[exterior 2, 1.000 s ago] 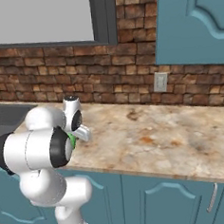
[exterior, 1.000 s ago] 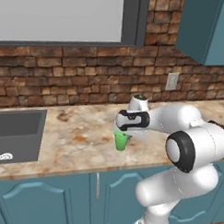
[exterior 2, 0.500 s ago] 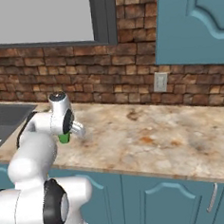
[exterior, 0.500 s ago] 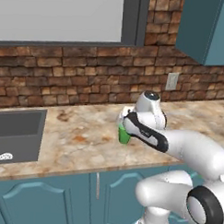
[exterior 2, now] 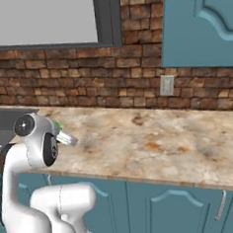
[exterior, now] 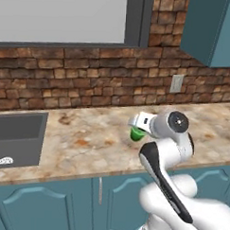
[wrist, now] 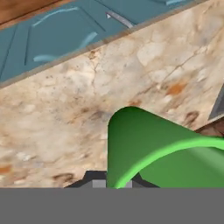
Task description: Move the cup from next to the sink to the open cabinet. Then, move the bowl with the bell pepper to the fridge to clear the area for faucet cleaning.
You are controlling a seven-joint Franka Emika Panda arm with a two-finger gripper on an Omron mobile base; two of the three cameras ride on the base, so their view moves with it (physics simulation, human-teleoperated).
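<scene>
Left base view, left to right: I see the sink (exterior: pixel 16 136) at the counter's (exterior: pixel 87 144) left edge, then my gripper (exterior: pixel 136 128) clamped on the green cup (exterior: pixel 136 134), lifted over the middle of the counter.

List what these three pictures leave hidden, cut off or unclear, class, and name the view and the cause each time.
- Cup, left base view: mostly hidden behind the hand; just a green sliver in the right base view.
- Claw fingers, hand view: covered by the cup.
- Sink, left base view: cut off by the left edge.
- Cabinet, right base view: its interior is hidden by the closed doors.
</scene>
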